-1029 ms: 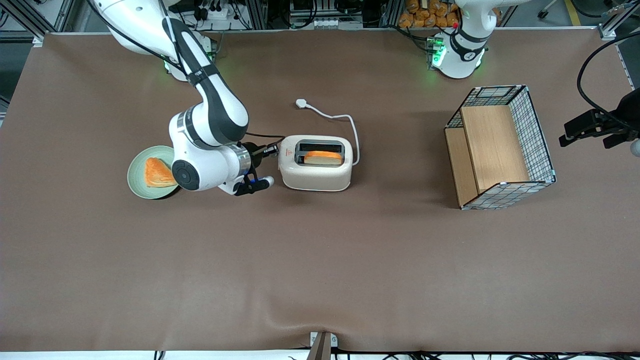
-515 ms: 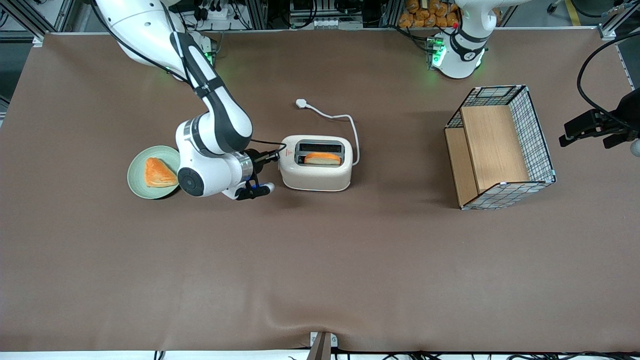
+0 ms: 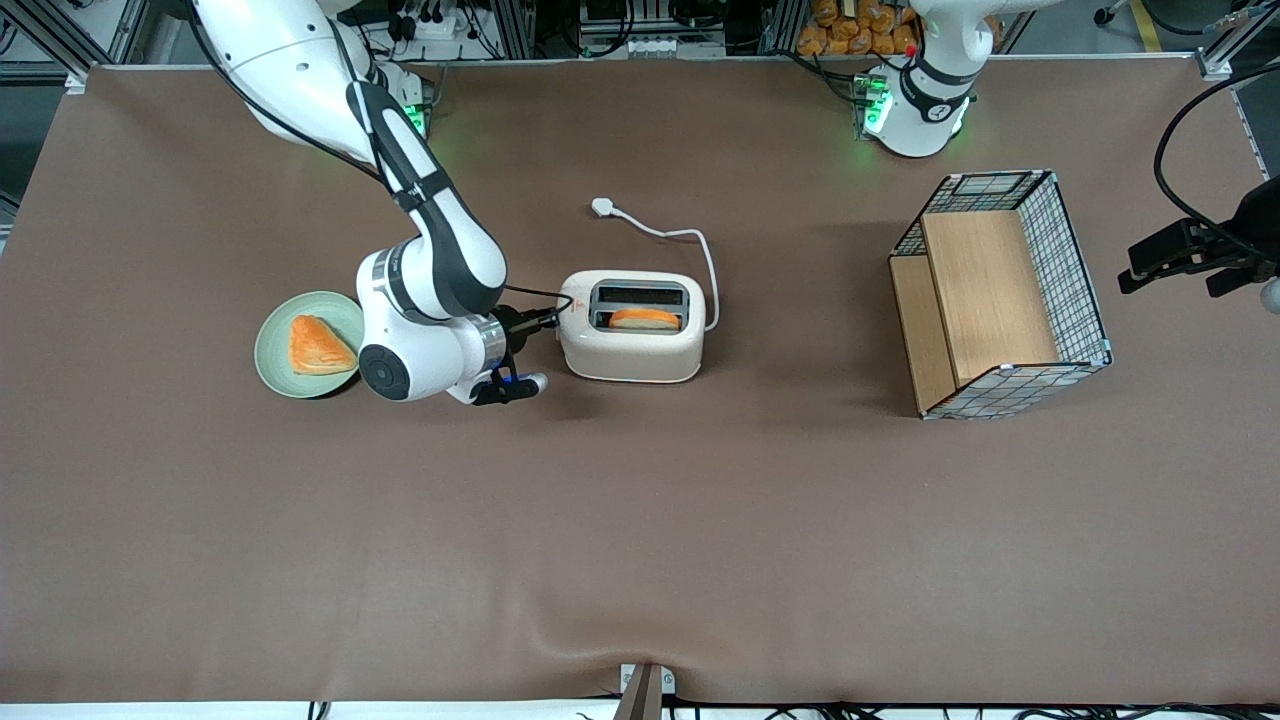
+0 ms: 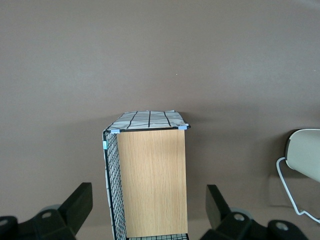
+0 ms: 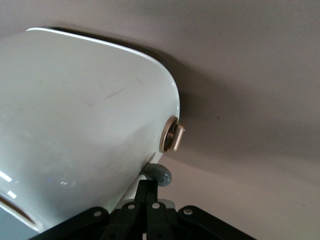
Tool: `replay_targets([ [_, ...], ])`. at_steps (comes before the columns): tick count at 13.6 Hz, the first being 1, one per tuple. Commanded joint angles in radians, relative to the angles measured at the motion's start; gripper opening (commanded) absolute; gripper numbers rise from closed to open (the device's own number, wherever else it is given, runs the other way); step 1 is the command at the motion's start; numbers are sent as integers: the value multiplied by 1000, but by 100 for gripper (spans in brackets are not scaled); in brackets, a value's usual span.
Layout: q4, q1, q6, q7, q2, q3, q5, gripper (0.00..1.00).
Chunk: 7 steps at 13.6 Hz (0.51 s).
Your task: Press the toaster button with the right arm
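toaster [image 3: 632,328]: cream-white, on brown tabletop [image 3: 640,520], one bread slice [image 3: 645,319] in the slot nearer the front camera. gripper [image 3: 548,318]: at the toaster's narrow end; closed.

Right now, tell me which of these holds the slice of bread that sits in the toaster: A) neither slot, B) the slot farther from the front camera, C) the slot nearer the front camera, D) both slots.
C: in the front view the slice of bread fills the toaster slot nearer the camera, while the other slot is dark and empty; the gripper is at the toaster's narrow end.
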Motion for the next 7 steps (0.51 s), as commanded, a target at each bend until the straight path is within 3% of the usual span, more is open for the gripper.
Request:
replay_targets([
  [1, -3, -17, 34, -12, 34, -1, 27, 0],
  [5, -52, -32, 66, -82, 37, -3, 114, 0],
  [7, -55, -37, 69, -92, 45, -1, 119, 0],
])
